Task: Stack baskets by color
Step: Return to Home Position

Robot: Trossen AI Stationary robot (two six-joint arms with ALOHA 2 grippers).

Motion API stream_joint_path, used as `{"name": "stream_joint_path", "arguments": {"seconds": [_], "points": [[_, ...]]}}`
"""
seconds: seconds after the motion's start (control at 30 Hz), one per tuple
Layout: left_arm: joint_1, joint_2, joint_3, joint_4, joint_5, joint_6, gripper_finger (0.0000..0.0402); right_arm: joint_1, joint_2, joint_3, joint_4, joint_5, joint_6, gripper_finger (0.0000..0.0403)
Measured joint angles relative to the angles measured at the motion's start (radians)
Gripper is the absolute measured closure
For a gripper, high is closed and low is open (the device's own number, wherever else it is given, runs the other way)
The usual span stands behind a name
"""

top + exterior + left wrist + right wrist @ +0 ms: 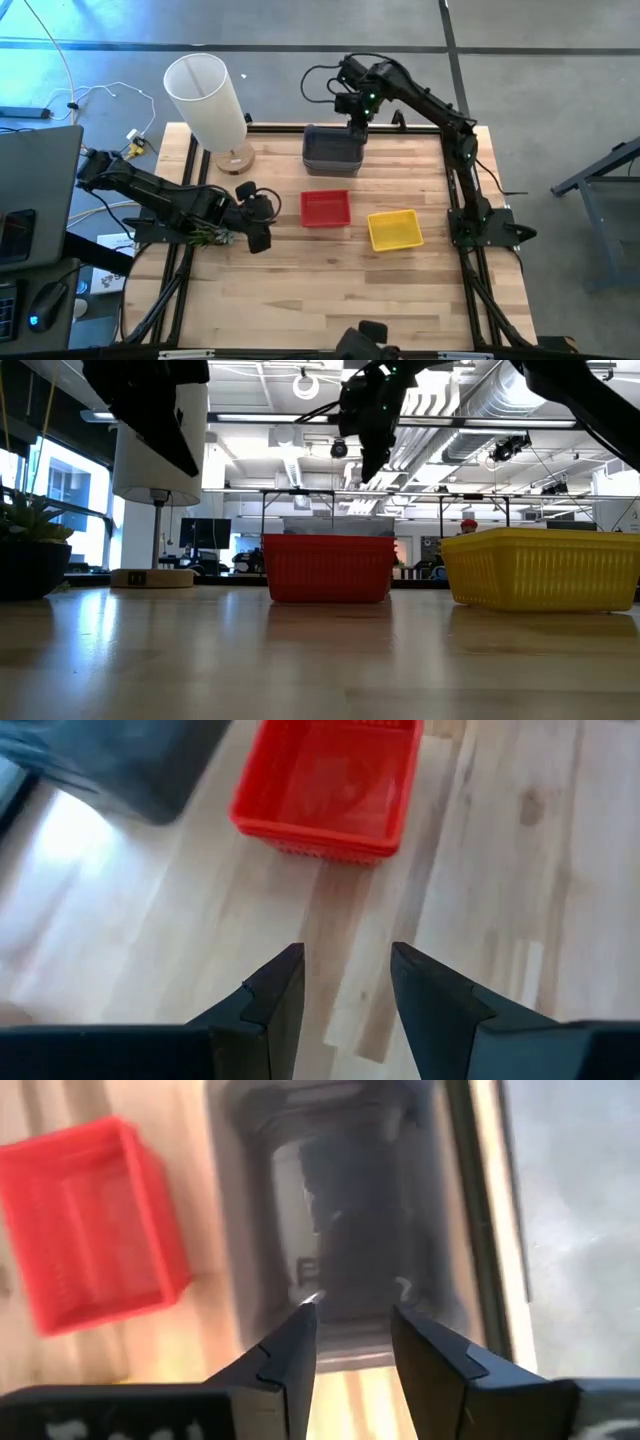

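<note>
The grey baskets (340,1210) are seen nested just below the right claw (352,1308), whose fingers are parted and empty. The red baskets (325,780) lie ahead of the left claw (346,952), likewise parted and empty, with the yellow baskets (395,229) farther beyond it on the worktop (300,290). Being thin perforated plastic, they are judged light, stiff-rimmed and slightly slippery, best pinched across one side wall.

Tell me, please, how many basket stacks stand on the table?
3: grey stack at the far edge, red stack mid-table, yellow stack beside it; others may nest unseen.
</note>
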Motion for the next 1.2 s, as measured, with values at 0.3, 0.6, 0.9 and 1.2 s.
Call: {"name": "stream_joint_path", "arguments": {"seconds": [0.3,0.6,0.9,1.2], "points": [[0.016,-0.149,-0.145,0.210,0.092,0.035,0.0266,0.044,-0.008,-0.019,-0.084,-0.003,0.043,0.0284],[0.060,-0.345,-0.317,0.372,0.196,0.047,0.0266,0.053,-0.026,-0.112,-0.081,-0.017,0.096,0.0284],[0.060,-0.516,-0.500,0.661,0.287,0.122,0.0266,0.053,-0.259,-0.443,0.042,-0.025,0.137,0.0284],[0.066,-0.632,-0.670,0.835,0.369,0.161,0.0266,0.069,-0.668,-0.915,0.380,-0.048,0.243,0.0284]]}}
